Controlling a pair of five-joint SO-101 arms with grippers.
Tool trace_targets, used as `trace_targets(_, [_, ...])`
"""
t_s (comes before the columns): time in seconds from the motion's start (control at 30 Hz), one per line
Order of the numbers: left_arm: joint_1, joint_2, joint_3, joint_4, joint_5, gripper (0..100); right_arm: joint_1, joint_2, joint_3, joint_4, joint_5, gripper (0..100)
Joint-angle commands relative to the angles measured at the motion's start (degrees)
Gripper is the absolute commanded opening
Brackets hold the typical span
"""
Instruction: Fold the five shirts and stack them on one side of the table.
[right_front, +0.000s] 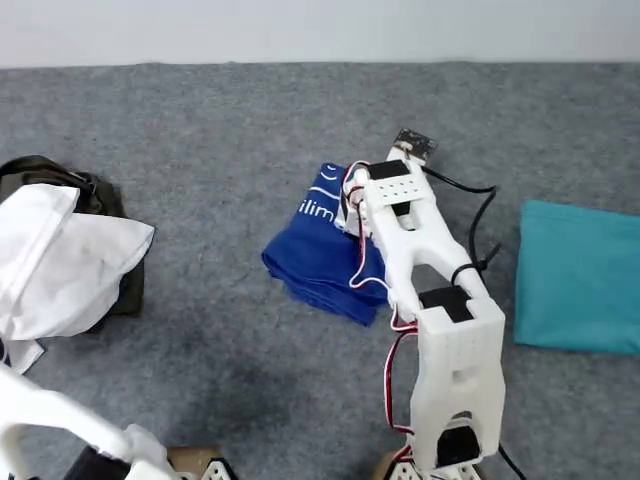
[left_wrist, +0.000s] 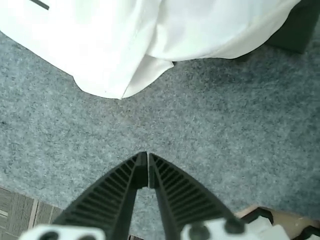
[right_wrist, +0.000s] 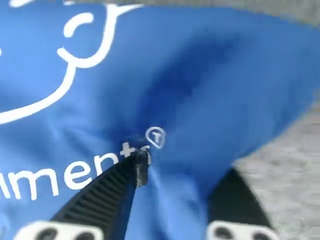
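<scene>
The blue shirt lies rumpled and partly doubled over on the grey table covering, and the right arm is stretched out above it. In the right wrist view the right gripper is about half open and closing on a raised ridge of its printed cloth. One ribbed finger presses the front, and the other seems to sit behind the fabric, though cloth hides most of it.

A teal shirt, already folded flat, lies well apart from the blue shirt on one side. On the opposite side, equally far off, a loose white shirt is draped over a dark olive shirt. The left gripper hovers over bare covering near the white shirt's hem with its jaws pressed together and nothing between them.

The step in hand looks like gripping the folded blue shirt to move it. Next, the whole shirt should be carried across toward the teal shirt. The shirt can then go to the teal one to make a stack.
</scene>
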Motion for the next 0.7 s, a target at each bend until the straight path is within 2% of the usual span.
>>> trace_targets(0.0, [-0.4, -2.4, -2.8, 0.5, -0.2, 2, 0.4, 1.2, -1.3, 1.9, -0.1, 3.0])
trace_targets(0.07, [-0.4, -2.4, -2.8, 0.5, -0.2, 2, 0.4, -0.2, -2.5, 4.9, 1.8, 0.9])
trace_targets(0.27, [-0.4, -2.4, -2.8, 0.6, -0.2, 2, 2.1, -9.0, -6.7, 16.0, 13.8, 0.9])
trace_targets(0.53, [-0.4, -2.4, -2.7, 1.8, -0.3, 2, 11.7, -22.8, -6.8, 25.3, 32.4, 0.9])
trace_targets(0.67, [-0.4, -2.4, -2.5, 2.3, -0.2, 2, 17.2, -26.3, -6.9, 30.4, 45.9, 0.9])
